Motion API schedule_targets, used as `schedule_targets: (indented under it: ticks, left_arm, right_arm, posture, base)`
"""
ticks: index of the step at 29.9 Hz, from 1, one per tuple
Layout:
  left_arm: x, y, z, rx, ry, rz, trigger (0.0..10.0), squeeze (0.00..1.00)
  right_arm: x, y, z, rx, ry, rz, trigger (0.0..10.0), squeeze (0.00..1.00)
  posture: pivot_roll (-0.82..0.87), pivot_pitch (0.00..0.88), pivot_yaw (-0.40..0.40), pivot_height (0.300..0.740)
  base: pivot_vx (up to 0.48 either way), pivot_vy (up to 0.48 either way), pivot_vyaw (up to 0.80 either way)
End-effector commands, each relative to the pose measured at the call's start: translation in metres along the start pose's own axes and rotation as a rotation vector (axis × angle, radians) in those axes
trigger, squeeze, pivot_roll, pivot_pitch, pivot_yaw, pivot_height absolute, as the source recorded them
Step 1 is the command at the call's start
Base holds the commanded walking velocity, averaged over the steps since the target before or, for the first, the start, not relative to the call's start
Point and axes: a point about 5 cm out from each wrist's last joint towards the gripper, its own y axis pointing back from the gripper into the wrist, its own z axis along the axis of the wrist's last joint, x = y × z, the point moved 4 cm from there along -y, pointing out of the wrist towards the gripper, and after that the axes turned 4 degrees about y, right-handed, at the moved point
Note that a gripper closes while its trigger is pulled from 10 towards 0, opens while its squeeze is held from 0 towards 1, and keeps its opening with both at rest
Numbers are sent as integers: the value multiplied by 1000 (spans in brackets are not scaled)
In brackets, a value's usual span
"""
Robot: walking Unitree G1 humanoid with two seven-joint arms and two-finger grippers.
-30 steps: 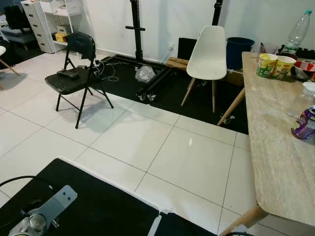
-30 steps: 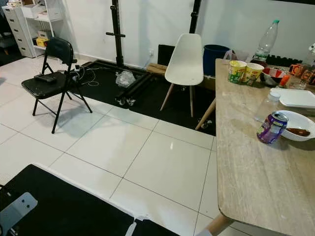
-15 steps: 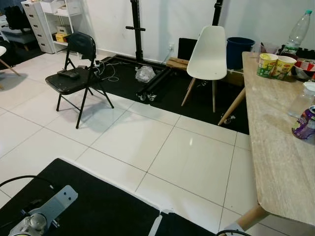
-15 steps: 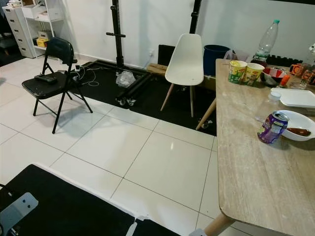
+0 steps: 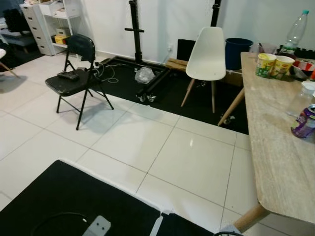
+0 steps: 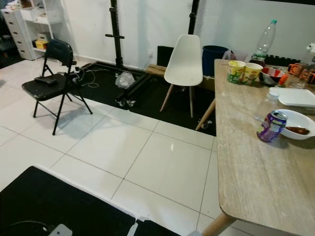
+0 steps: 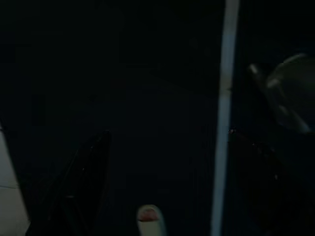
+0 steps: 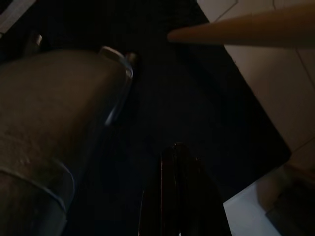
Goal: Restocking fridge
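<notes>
Left gripper (image 7: 157,196): hangs low over the black mat (image 5: 74,196) at my feet; in the dark wrist view my two fingers (image 7: 83,182) stand wide apart with nothing between them.
Right gripper (image 8: 174,196): also down by the mat, just below the table's wooden leg (image 8: 246,29); my fingers lie close together, holding nothing as far as I can tell.
Wooden table (image 6: 256,177): runs along my right side, its long edge leading away from me — so my right arm is the nearer one.
Purple drink can (image 6: 271,126): one, upright, about halfway up the table and just beside the white bowl (image 6: 300,123); I judge it the likeliest thing to restock, lying ahead and to the right, well above both hanging grippers.
Noodle cups (image 6: 243,72): two, side by side, farther along the table.
Plastic bottles: two — a small clear one (image 6: 268,101) beyond the can, a tall one (image 6: 264,42) at the far end.
Chairs: two — a black folding chair (image 5: 76,73) far left, a white chair (image 6: 184,64) by the wall.
Blue bin (image 6: 214,59): one, behind the white chair.
Next move, as I judge it: step closer and raise the right arm to the can.
</notes>
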Motion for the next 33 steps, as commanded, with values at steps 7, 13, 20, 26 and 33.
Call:
schedule_targets:
  ticks: [7,13,20,26,33]
  left_arm:
    - [-46,-5,-6,4,130,-70,10000,0]
    - [-71,-4,-11,21,94,-132,10000,0]
    - [-81,-4,-13,27,108,-153,10000,0]
    - [-77,-5,-13,35,110,-138,10000,0]
    - [-77,-5,-12,34,109,-136,10000,0]
  right_arm:
    - [-2,0,-2,10,3,-5,10000,0]
    - [-4,1,-4,11,2,-2,10000,0]
    - [-8,1,-5,18,17,-16,10000,0]
    - [-5,1,-4,13,12,-14,10000,0]
    - [-2,0,-4,16,17,-5,10000,0]
  posture:
    - [-83,0,4,740]
    - [-83,0,8,740]
    - [-83,0,0,740]
    - [-86,0,1,740]
    - [-88,0,3,740]
  base:
    - [0,0,0]
    - [0,0,0]
    - [0,0,0]
    - [0,0,0]
    - [0,0,0]
